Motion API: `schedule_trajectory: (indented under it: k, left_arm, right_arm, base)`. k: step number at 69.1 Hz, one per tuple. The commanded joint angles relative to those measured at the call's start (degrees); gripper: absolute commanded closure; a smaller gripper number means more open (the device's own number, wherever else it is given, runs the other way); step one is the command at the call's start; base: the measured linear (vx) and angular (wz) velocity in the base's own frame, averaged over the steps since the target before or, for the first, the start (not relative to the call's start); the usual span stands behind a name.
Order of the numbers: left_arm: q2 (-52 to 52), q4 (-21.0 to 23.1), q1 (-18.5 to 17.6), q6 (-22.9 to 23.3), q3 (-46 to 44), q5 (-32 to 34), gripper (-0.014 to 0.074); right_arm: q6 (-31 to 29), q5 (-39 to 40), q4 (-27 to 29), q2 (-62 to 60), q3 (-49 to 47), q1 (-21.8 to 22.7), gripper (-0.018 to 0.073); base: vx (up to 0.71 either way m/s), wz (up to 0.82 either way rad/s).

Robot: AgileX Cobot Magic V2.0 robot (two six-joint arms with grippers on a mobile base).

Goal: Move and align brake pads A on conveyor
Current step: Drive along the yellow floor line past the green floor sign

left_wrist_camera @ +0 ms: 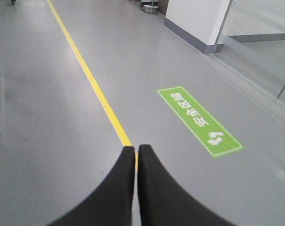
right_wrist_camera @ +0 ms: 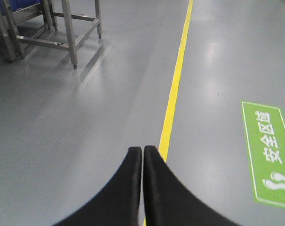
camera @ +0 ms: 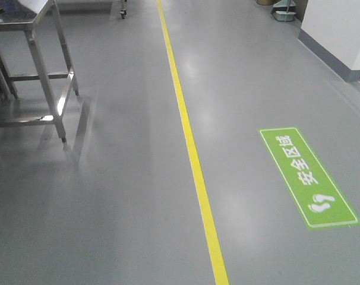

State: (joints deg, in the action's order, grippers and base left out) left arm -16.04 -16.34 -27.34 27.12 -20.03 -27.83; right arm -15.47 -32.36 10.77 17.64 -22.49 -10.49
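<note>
Neither the brake pads A nor the conveyor is showing in any view, so the task is apparently not yet starting and all the aligning is waiting. The left end effector (left_wrist_camera: 135, 149) and right end effector (right_wrist_camera: 142, 149) are both hanging pressed together, empty, over open floor (camera: 109, 202). The yellow line (camera: 192, 154) is running ahead, with the legs of a steel counter (camera: 43, 77) bounding the left and a white wall (camera: 337, 29) the far right.

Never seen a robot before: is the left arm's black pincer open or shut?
Shut. The left arm's black curved pincer shows both fingers meeting along their length, with nothing between them.
</note>
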Motion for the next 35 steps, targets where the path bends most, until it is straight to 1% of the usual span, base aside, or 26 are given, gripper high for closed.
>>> schedule_trajectory:
  k: [1,35]
  left_arm:
    - [-0.77,-0.63,-0.31,0.01,-1.34,4.17,0.0603]
    - [-0.77,-0.63,-0.31,0.01,-1.34,4.17,0.0603]
  right_arm:
    - [-0.43,3.97,0.18,0.46,-1.49,0.16,0.0567]
    - [-0.43,3.97,0.18,0.46,-1.49,0.16,0.0567]
  base:
    - [0.73,-0.02]
    - [0.73,-0.04]
